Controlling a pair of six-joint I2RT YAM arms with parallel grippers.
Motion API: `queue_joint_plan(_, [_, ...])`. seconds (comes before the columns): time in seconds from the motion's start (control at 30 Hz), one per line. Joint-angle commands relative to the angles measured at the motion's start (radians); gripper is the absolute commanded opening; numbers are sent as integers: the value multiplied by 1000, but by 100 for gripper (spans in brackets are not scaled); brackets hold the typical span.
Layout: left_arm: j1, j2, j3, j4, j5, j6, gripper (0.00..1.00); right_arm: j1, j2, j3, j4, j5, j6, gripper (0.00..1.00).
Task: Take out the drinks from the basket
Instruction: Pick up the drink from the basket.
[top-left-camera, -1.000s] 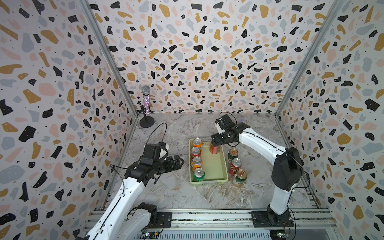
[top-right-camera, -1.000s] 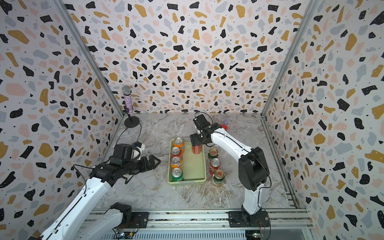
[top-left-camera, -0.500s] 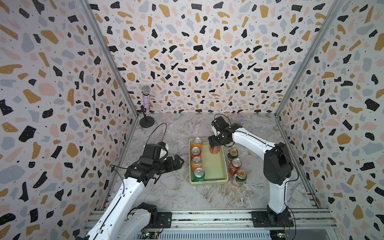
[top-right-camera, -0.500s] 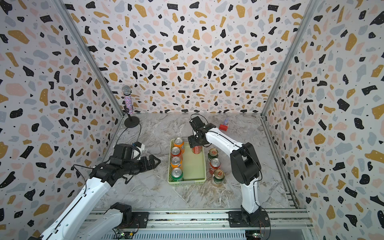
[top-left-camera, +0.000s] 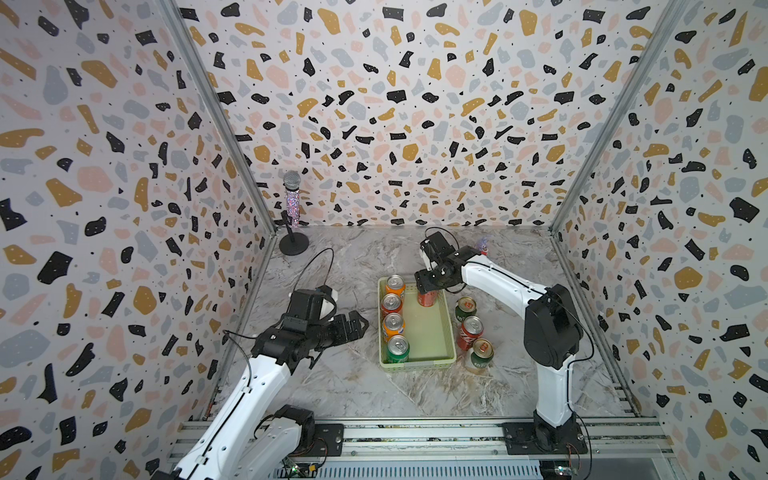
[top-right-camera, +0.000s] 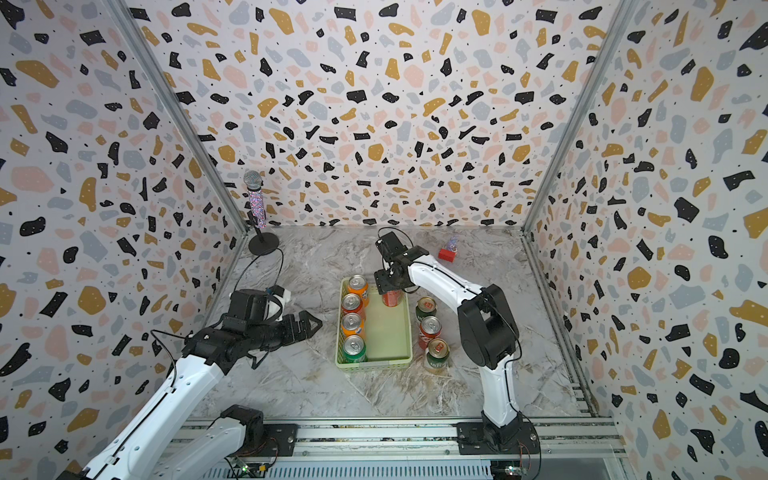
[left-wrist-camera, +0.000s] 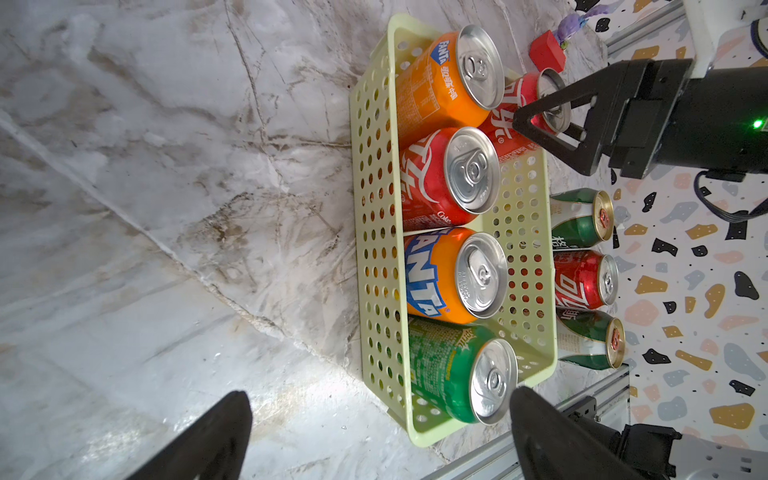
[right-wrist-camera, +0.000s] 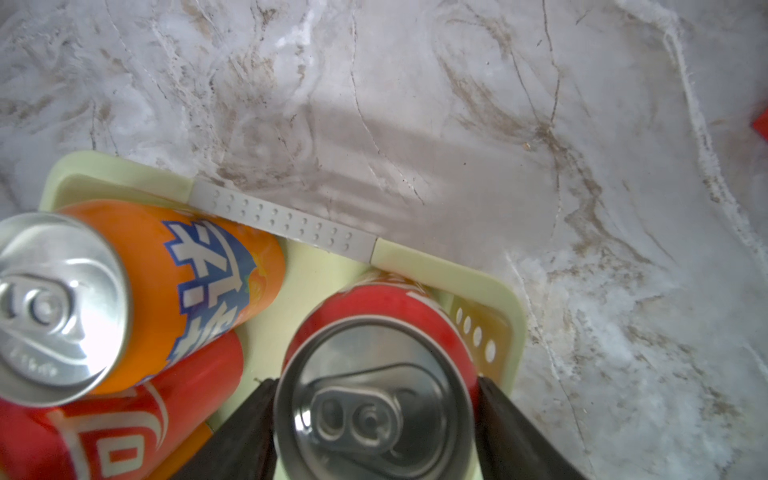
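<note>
White right arm (top-left-camera: 494, 279) — bent down over basket (top-left-camera: 432, 332).

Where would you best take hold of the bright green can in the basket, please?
Probably grip the bright green can around its upper body, coming straight down from above. It stands upright, the basket walls hem in its lower part, and an orange can crowds its far side.

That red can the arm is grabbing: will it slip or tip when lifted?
The red can looks smooth and glossy, so it may slip in the right end effector. Its top seems sealed, so it's probably full and heavy for its size. Upright and round, it could tip and roll if nudged.
</note>
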Motion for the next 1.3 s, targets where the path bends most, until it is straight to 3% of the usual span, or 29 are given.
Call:
queue_joint_plan(0.0, [6,-24,38,-6,-19,34,100,12,24,25,-2,11,4,74])
queue_joint_plan(0.4, [6,-33,94,-74,-70,92,100,16,-9,-30,15,48,6,80])
queue_joint_plan(0.93, [13,-39,96,-89,-98,115,100,16,76,29,19,32,17,77])
queue_joint_plan(1.0, [14,-38,96,-89,-92,117,100,16,80,27,26,34,18,73])
queue_joint_plan(1.27, [21,-38,94,-87,-89,116,100,19,9,-14,60,47,22,38])
